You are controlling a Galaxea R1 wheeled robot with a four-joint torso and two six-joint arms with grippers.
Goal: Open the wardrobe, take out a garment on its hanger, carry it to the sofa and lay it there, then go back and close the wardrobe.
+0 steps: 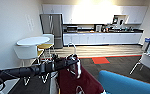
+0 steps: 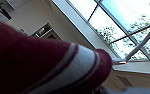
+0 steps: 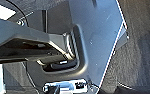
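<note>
Your left gripper [image 1: 72, 60] is clenched on the hanger [image 1: 71, 45], whose hook rises just above it, and the jacket [image 1: 77, 81] hangs below, near the middle of the head view. The sofa [image 1: 126, 83] sits close on the right, its blue back just beside the jacket. Keep the arm level and raised as you carry, so the jacket clears the sofa's back (a dragging sleeve could snag), and turn slowly toward the seat. The left wrist view gives you the striped collar or cuff pressed close and the white hook against a window, which the head view misses. Whether the right gripper's jaws are parted, I cannot tell.
</note>
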